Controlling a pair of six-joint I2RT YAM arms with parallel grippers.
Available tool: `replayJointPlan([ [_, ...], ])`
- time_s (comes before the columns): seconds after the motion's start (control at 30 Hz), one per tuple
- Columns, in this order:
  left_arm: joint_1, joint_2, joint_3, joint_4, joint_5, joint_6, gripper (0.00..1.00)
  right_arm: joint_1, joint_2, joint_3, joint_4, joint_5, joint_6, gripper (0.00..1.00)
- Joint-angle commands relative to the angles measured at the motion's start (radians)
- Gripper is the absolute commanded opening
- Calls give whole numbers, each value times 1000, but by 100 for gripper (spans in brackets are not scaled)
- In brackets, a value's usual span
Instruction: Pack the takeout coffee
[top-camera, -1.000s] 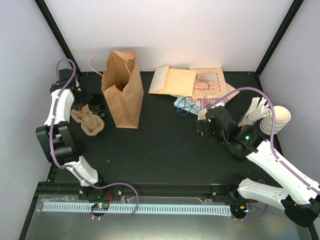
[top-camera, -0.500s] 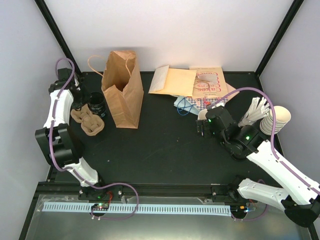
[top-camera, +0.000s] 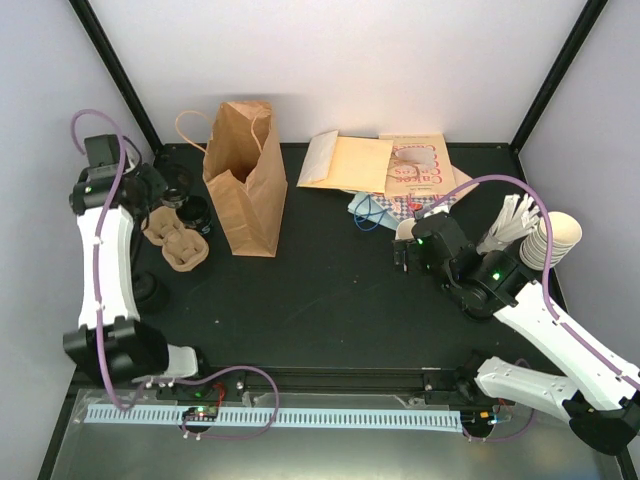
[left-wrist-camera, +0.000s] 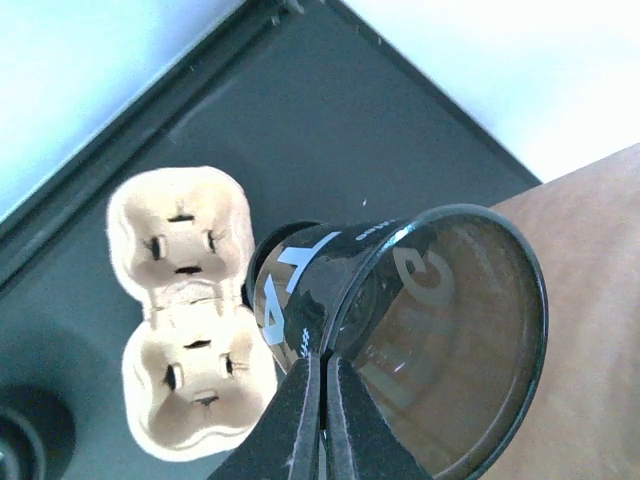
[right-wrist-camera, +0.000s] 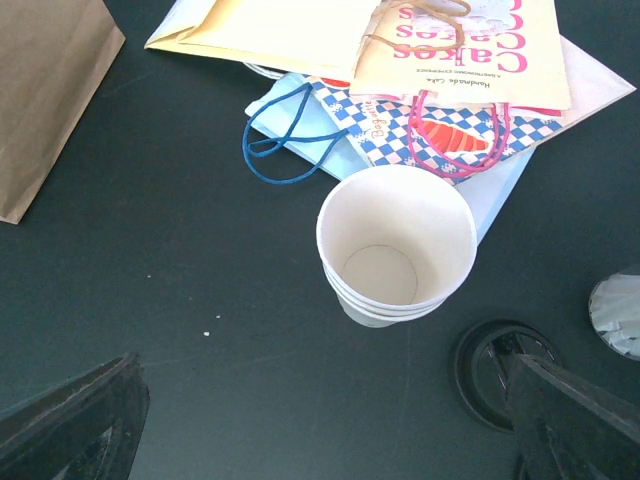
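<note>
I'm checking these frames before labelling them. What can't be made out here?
Brown bag: its inside, in every view; its own walls hide it.
Black cup: the full lettering, left wrist view; the wall curves away, and the left fingers pinching it cover part.
Black lid: right wrist view; partly behind a right finger.
Dark round thing: left wrist view; cut off by the bottom-left corner.

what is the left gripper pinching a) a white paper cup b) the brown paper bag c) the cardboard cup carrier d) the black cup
d: in the left wrist view, the left gripper is closed on the wall of the black cup at its rim.
</note>
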Motion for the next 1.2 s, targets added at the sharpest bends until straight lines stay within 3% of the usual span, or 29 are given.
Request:
replayJointPlan([
  [0.0, 3, -193, -57, -76, -111, -81, 2, -3, -5, 13, 6, 1, -9, 100],
  [0.17, 1, -436, -288, -85, -66, -117, 2, -4, 2, 14, 21, -17, -33, 100],
  [0.47, -37, -775, -636, -107, 303, -190, 2, -3, 44, 29, 68, -91, -43, 100],
  [0.57, -148, -804, -717, -61, 364, -285, 2, -3, 55, 28, 82, -91, -41, 100],
  [0.63, -354, -811, -779, 41, 313, -430, 2, -3, 60, 25, 89, -80, -35, 100],
  [0.73, -644, -754, -804, 174, 186, -582, 2, -4, 66, 26, 88, -51, -10, 100],
  [0.87, -896, -590, -700, 223, -24, -630, 2, -4, 57, 25, 64, -10, 28, 100],
  [1.07, -995, -323, -619, 477, -36, -610, 2, -6, 13, -6, 32, 69, 68, 100],
  [1.17, -996, -170, -514, 482, -32, -580, 2, -6, 12, 0, -3, 89, 78, 100],
])
